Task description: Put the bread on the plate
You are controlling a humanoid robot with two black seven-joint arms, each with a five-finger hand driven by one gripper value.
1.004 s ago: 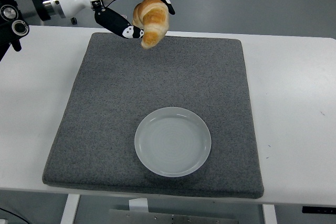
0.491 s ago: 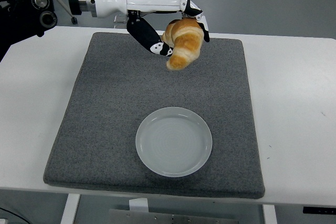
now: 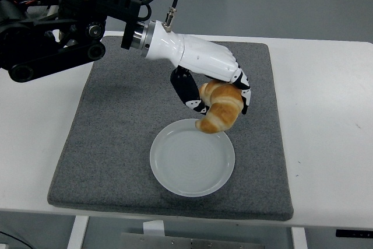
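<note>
Since the earlier frames the left hand (image 3: 213,80) has swept from the far left corner of the grey mat (image 3: 116,126) forward and down, carrying the bread (image 3: 222,108) with it, so that it now hangs at the far right rim of the plate (image 3: 175,173). Its fingers (image 3: 242,86) curl over the top of the croissant-shaped roll while the thumb (image 3: 187,93) presses in from the left side, so the bread is clamped between them and held clear of the table.

What matters for the coming move is how the bread sits against the plate. Its long axis runs diagonally, from upper right beneath the fingers down to lower left, and the lower tip overlaps the plate's far rim in the head view. Whether that tip already touches the rim cannot be told. Most of the bread still lies beyond the rim, over the mat, with the plate's centre nearer the camera and slightly to the left. A short further carry that way seems needed before letting go, or it may tip off the edge.

No right arm appears.
</note>
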